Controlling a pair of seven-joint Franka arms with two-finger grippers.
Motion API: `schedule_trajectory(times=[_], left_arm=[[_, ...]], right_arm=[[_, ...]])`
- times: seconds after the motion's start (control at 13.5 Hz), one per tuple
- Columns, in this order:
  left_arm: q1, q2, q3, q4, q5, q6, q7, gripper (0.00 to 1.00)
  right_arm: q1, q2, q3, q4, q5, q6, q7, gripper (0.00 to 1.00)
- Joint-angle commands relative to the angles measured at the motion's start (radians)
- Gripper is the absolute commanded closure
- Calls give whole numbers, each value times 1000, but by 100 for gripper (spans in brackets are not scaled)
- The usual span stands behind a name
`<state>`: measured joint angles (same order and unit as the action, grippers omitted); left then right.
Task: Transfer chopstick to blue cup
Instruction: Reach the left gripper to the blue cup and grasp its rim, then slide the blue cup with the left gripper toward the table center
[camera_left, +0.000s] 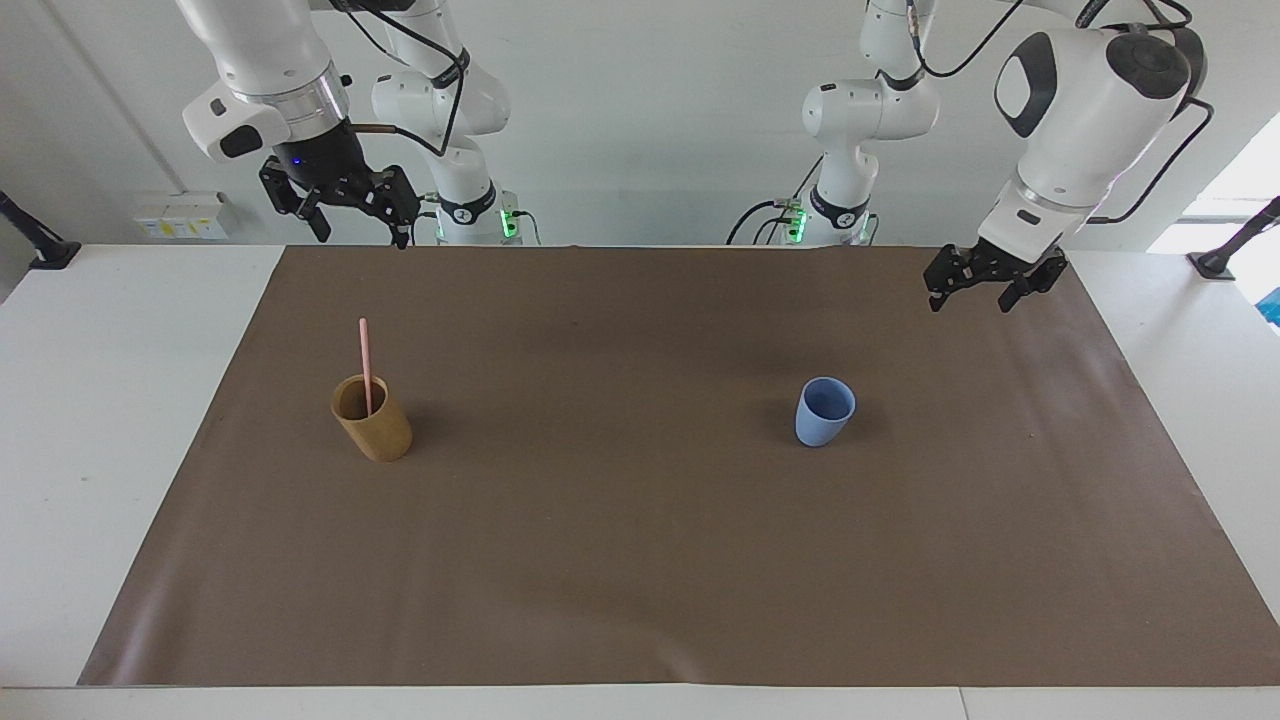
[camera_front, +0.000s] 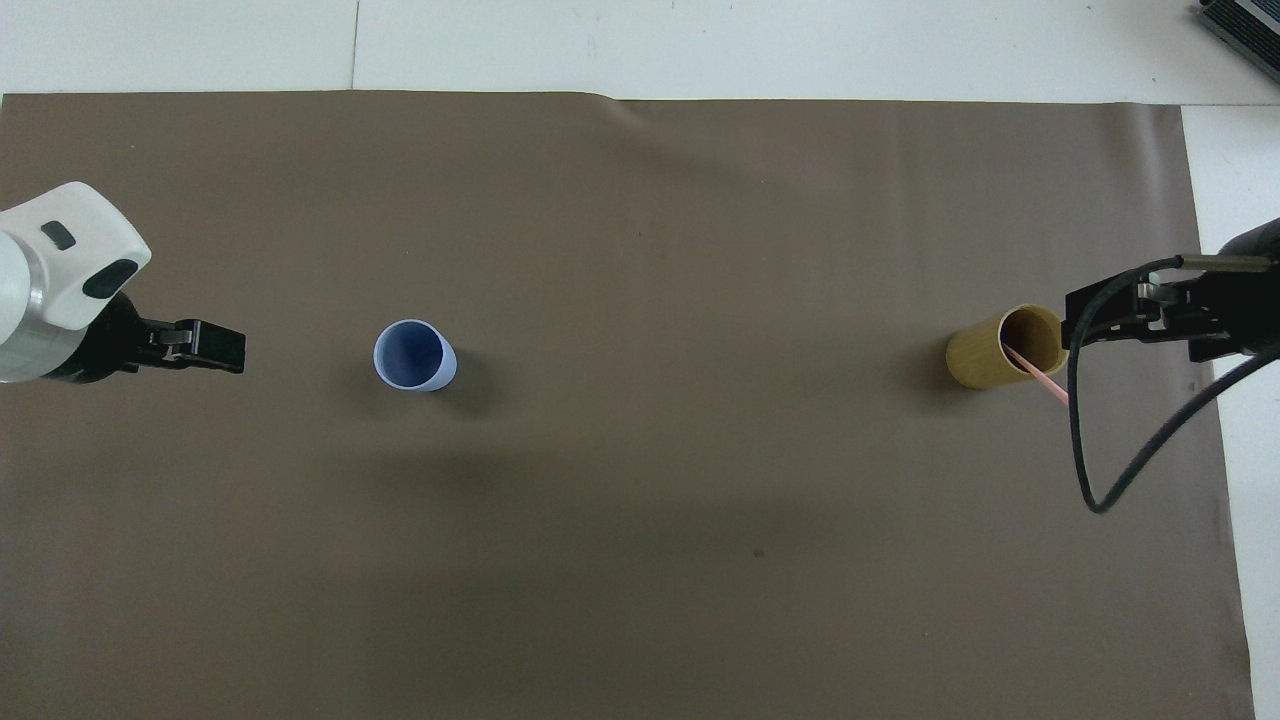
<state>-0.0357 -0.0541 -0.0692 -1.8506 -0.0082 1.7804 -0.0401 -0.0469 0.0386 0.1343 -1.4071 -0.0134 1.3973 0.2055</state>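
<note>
Chopstick (camera_left: 365, 362) upright in tan cup (camera_left: 372, 418) mid-left, blue cup (camera_left: 825, 411) mid-right on brown mat (camera_left: 640, 560); left gripper (camera_left: 982, 285) upper right & right gripper (camera_left: 345, 210) upper left, fingers spread, empty.

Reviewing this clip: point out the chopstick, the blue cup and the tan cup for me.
chopstick (camera_left: 365, 350): facing view, on the bare shaft above the tan cup's rim.
blue cup (camera_left: 820, 428): facing view, on its outer wall.
tan cup (camera_left: 382, 435): facing view, on its outer wall below the rim.

Facing camera: high, across the brown mat (camera_left: 640, 560), looking toward the robots. Overhead camera: steeply down from their end. Both cover the whole mat.
</note>
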Motion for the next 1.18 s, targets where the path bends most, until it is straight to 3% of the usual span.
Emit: schedule_trajectory(times=[0.0,0.52,0.89,1.11], left_arm=[[-10,20,12,-47,-9,63,-23,0],[-142,115,12,-110,-9,210,-262,0],[-153,169,11,-168,-9,318,-320,0],[-165,154,9,-220,-9,346,-363,0]], right_arm=[[-17,-13,5,-15,23,5,-24,0],[-17,-13,5,-15,23,5,-24,0],[-17,-13,5,-15,23,5,-24,0],[-17,-11,5,-15,23,5,-24,0]])
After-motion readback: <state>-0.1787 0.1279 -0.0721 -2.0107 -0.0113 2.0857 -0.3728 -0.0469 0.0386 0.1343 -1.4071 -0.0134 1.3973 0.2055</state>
